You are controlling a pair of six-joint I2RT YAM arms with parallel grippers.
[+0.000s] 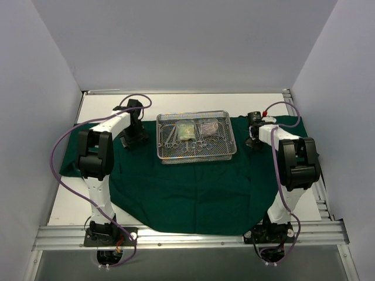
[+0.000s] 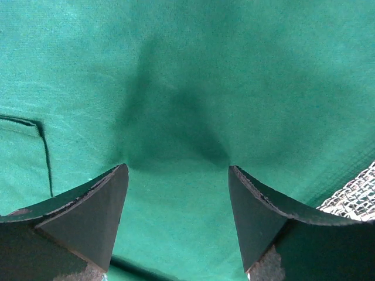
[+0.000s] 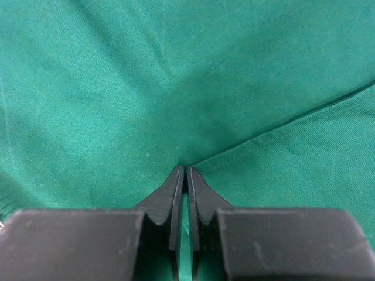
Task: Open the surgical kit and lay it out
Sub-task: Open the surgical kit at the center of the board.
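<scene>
Surgical kit: its dark green cloth wrap is pinched at a hem by my right gripper, fingers pressed tight together. My left gripper hangs with jaws wide apart just over bare cloth, holding nothing, beside a corner of the wire-mesh tray. Farther out, the tray sits on the spread cloth between both arms, with steel clamps and two clear pouches inside.

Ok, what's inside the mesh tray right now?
The mesh tray holds steel clamps at left and front and two clear pouches mid-tray. Anything under the pouches is covered; their contents are too small to tell.
</scene>
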